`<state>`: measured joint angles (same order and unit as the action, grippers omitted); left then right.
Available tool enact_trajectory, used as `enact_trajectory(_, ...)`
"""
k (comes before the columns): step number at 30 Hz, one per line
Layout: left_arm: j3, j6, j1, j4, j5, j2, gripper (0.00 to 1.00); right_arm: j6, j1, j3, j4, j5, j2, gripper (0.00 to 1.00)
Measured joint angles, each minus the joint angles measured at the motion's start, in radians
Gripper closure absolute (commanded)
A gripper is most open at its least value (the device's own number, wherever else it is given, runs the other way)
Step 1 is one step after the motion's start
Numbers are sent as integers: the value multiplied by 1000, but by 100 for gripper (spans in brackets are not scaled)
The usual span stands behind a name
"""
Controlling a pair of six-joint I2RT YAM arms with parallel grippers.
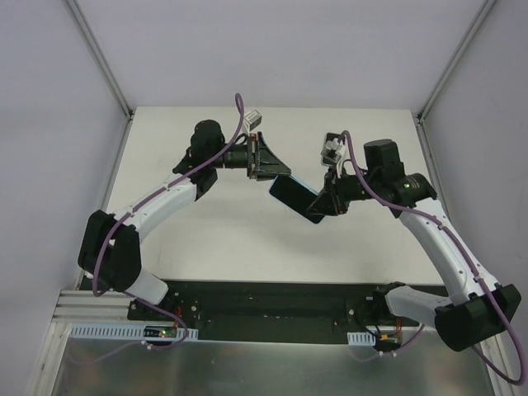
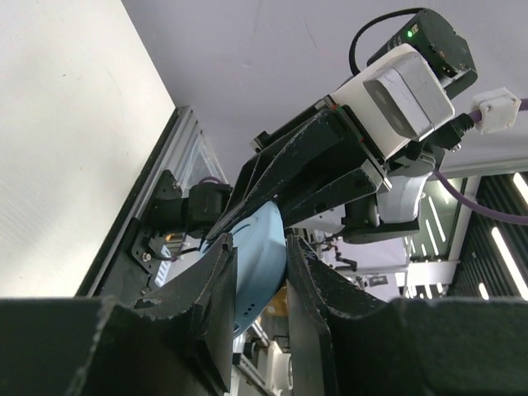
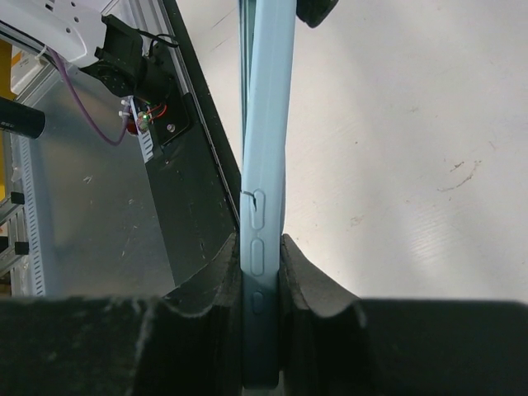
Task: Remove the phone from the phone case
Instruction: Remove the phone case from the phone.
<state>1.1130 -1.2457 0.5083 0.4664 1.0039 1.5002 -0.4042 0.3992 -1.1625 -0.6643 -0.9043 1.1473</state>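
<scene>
Pinching slim, smooth blue phone case (image 3: 266, 148)

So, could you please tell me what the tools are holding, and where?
Both hold the blue-cased phone: left tool at one end, right tool at the other.

- I'm standing in a robotics lab, at a closed-off test cell, not a home or a shop.
- The left arm (image 1: 157, 202) and right arm (image 1: 450, 252), both white and black, are bolted to a black base plate (image 1: 272, 312) at the edge of a bare white table (image 1: 231, 247).
- Aluminium frame posts (image 1: 99, 54) and plain pale walls (image 1: 272, 49) box the bench in.
- Purple cables (image 1: 240, 107) trail along the arms. A small circuit board (image 1: 161, 332) glows beside a slotted white cable duct (image 1: 107, 332).
- The left wrist view catches ceiling strip lights (image 2: 503, 247) beyond.
</scene>
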Motion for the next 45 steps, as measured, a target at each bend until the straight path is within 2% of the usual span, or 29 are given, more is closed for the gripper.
enact_trajectory(30, 0, -124, 9, -60, -22, 69, 100, -45, 23, -61, -139, 93, 26, 100)
enact_trajectory(45, 3, -112, 14, -117, -63, 84, 100, -58, 34, -75, -163, 109, 37, 100)
